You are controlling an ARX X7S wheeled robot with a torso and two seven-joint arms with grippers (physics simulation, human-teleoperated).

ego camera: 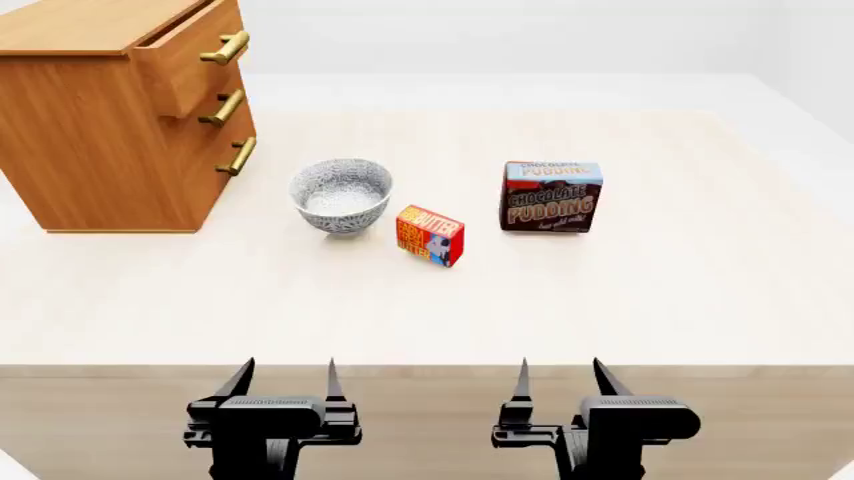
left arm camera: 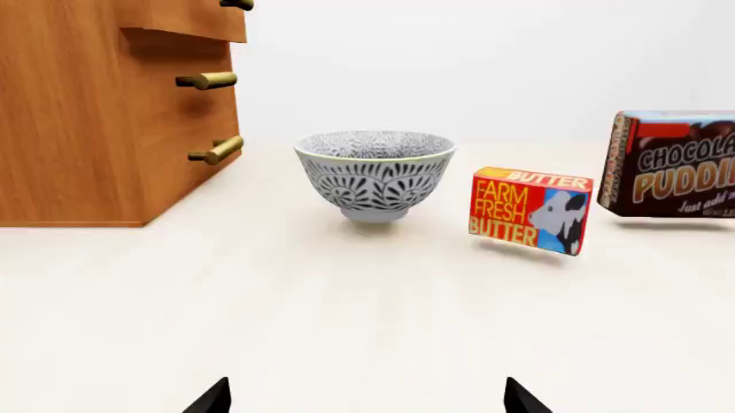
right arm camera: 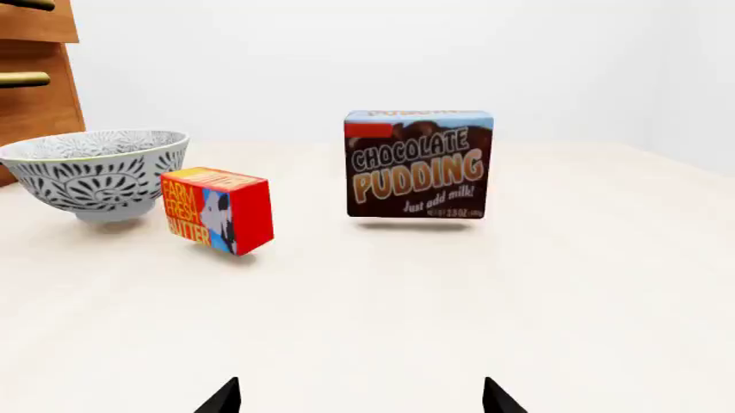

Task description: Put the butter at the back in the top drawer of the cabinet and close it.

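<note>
The butter is a small red, yellow and blue box standing on the table between the bowl and the pudding box; it also shows in both wrist views. The wooden cabinet stands at the back left. Its top drawer juts out a little past the two below it. My left gripper and right gripper hover over the table's near edge, both open and empty, well short of the butter. Only the dark fingertips show in the wrist views.
A patterned grey bowl sits just left of the butter. A brown-and-blue chocolate pudding box stands upright to its right. The table's front edge runs just ahead of the grippers.
</note>
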